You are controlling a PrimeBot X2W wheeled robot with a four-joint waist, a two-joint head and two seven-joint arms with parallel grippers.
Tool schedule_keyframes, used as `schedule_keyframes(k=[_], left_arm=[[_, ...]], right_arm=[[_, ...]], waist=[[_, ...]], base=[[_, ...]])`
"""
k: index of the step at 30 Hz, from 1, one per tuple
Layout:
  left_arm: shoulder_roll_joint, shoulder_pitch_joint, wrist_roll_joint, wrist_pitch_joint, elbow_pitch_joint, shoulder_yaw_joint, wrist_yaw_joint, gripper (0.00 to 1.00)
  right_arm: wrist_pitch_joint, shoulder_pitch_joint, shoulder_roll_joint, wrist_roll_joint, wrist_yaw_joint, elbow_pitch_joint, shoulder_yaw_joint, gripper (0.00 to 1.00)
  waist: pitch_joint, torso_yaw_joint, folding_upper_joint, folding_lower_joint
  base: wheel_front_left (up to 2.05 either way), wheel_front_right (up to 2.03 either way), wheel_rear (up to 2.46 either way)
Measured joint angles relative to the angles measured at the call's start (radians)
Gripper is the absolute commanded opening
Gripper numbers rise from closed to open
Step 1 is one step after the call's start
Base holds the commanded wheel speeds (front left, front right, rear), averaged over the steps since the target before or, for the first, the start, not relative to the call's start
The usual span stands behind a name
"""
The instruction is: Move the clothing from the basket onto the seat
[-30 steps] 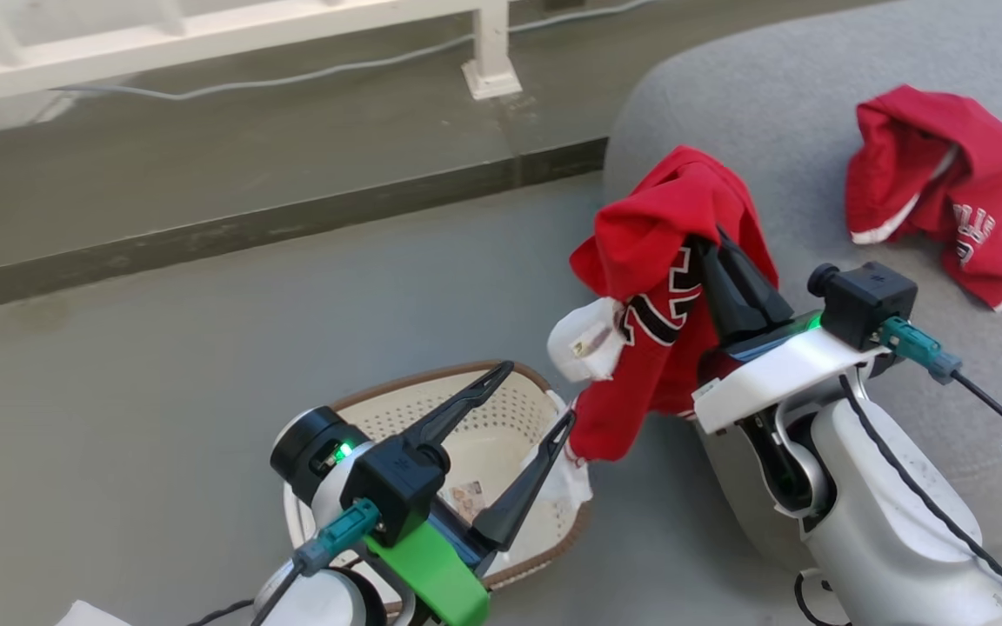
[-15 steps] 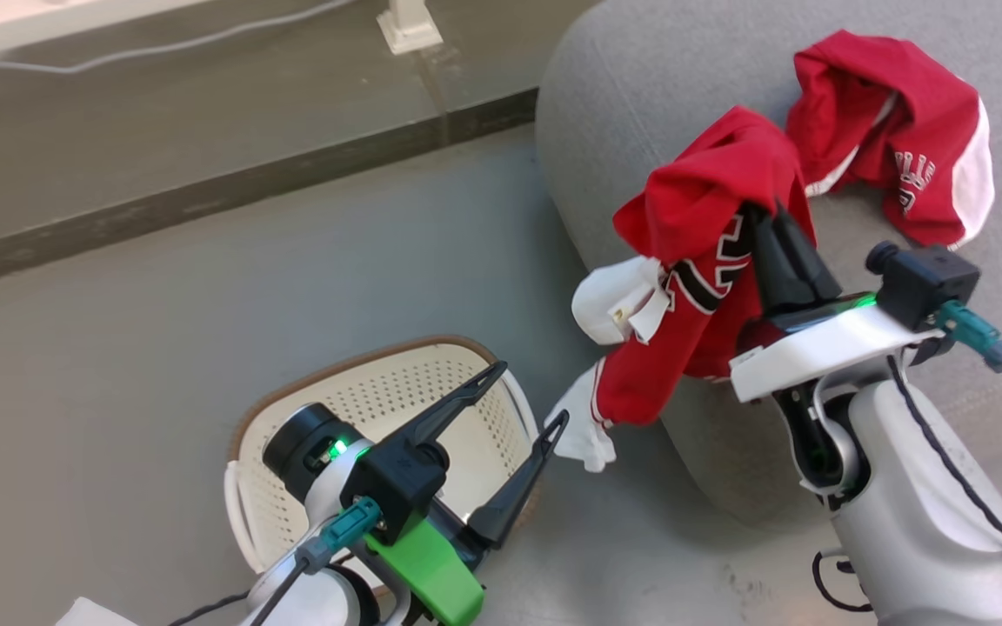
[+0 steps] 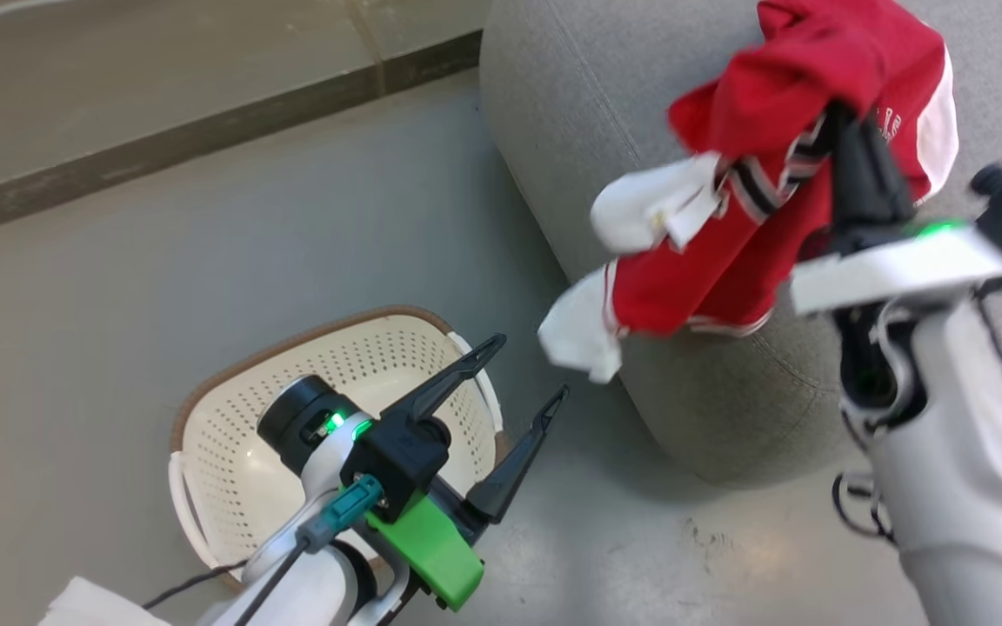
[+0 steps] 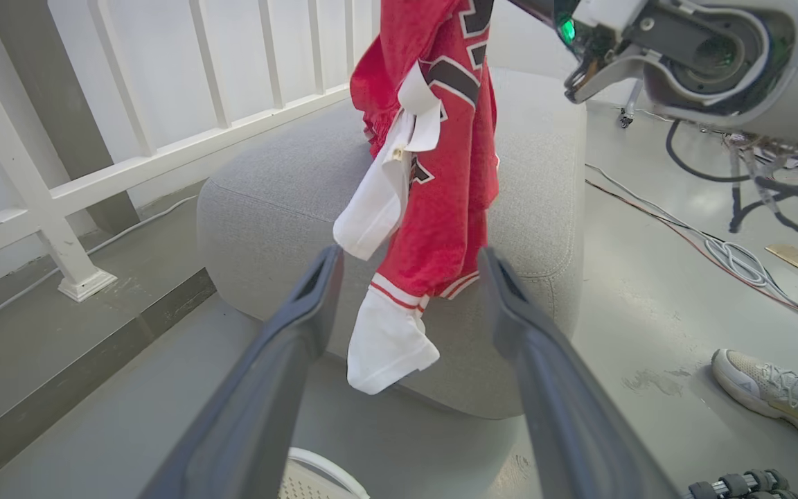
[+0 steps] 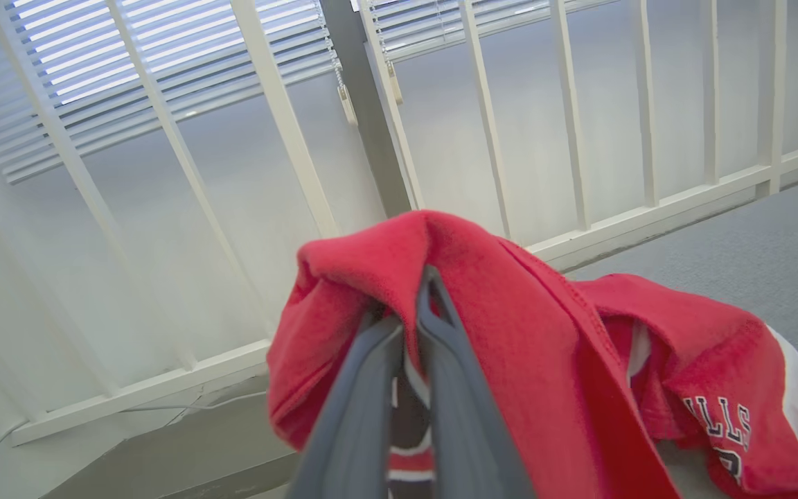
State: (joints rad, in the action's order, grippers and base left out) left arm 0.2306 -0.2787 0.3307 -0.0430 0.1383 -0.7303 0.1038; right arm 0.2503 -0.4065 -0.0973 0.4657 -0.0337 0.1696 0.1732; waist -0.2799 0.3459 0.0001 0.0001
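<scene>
Holding clothing (image 3: pixel 692 287) aloft | right arm (image 3: pixel 962 435) raised | left jaws wide

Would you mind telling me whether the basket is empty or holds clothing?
Apparently empty: the basket has bare perforated walls where visible, though the left gripper hides part of its inside.

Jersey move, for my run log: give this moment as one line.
right gripper: shut on jersey, at seat edge | left gripper: open, near basket
</scene>
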Motion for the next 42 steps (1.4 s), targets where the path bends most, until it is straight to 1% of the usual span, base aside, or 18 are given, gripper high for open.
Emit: schedule_keyframes(k=[5, 10, 14, 17, 23, 26, 31, 33, 34, 36, 42], left_arm=[[0.003, -0.022, -0.001, 0.009, 0.000, -0.009, 0.000, 1.00], [-0.001, -0.051, -0.002, 0.017, 0.000, -0.025, 0.002, 1.00], [-0.002, -0.069, -0.002, 0.017, -0.001, -0.042, 0.006, 1.00], [-0.003, -0.074, -0.002, 0.017, -0.004, -0.051, 0.007, 1.00], [-0.015, -0.092, -0.003, 0.017, -0.011, -0.081, 0.010, 1.00], [-0.026, -0.097, -0.003, 0.017, -0.012, -0.092, 0.011, 1.00], [-0.026, -0.103, -0.003, 0.017, -0.012, -0.109, 0.011, 1.00], [-0.025, -0.110, -0.005, 0.017, -0.012, -0.109, 0.011, 1.00], [-0.025, -0.115, -0.012, 0.017, -0.010, -0.109, 0.012, 1.00], [-0.024, -0.122, -0.030, 0.017, -0.009, -0.109, 0.016, 1.00], [-0.020, -0.146, -0.036, 0.017, -0.007, -0.104, 0.016, 1.00]], right_arm=[[0.000, -0.089, -0.012, 0.011, -0.009, 0.003, -0.044, 0.00], [0.001, -0.193, -0.075, -0.001, -0.009, 0.027, -0.104, 0.00], [0.002, -0.294, -0.110, -0.002, -0.008, 0.053, -0.139, 0.00], [0.002, -0.368, -0.146, -0.028, -0.007, 0.082, -0.158, 0.00], [0.005, -0.498, -0.224, -0.036, 0.018, 0.151, -0.214, 0.00], [0.005, -0.541, -0.264, -0.040, 0.028, 0.190, -0.244, 0.00], [0.005, -0.608, -0.323, -0.039, 0.053, 0.252, -0.301, 0.00], [0.004, -0.627, -0.334, -0.023, 0.055, 0.281, -0.328, 0.00], [0.004, -0.632, -0.340, -0.018, 0.062, 0.297, -0.332, 0.00], [0.003, -0.632, -0.349, -0.018, 0.063, 0.328, -0.332, 0.00], [0.003, -0.624, -0.330, -0.018, 0.063, 0.423, -0.323, 0.00]], waist=[[-0.032, 0.015, 0.0000, 0.0000], [-0.064, 0.015, 0.0000, 0.0000], [-0.083, 0.003, 0.0000, 0.0000], [-0.095, -0.009, 0.0000, 0.0000], [-0.114, -0.041, 0.0000, 0.0000], [-0.122, -0.060, 0.0000, 0.0000], [-0.144, -0.089, 0.0000, 0.0000], [-0.156, -0.099, 0.0000, 0.0000], [-0.162, -0.103, 0.0000, -0.0001], [-0.176, -0.111, 0.0000, 0.0000], [-0.218, -0.129, 0.0000, 0.0000]], base=[[0.00, 0.00, 0.00], [0.00, 0.00, 0.00], [0.00, 0.00, 0.00], [0.00, 0.00, 0.00], [0.00, 0.00, 0.00], [0.00, 0.00, 0.00], [0.00, 0.00, 0.00], [0.00, 0.00, 0.00], [0.00, 0.00, 0.00], [0.00, 0.00, 0.00], [0.00, 0.00, 0.00]])
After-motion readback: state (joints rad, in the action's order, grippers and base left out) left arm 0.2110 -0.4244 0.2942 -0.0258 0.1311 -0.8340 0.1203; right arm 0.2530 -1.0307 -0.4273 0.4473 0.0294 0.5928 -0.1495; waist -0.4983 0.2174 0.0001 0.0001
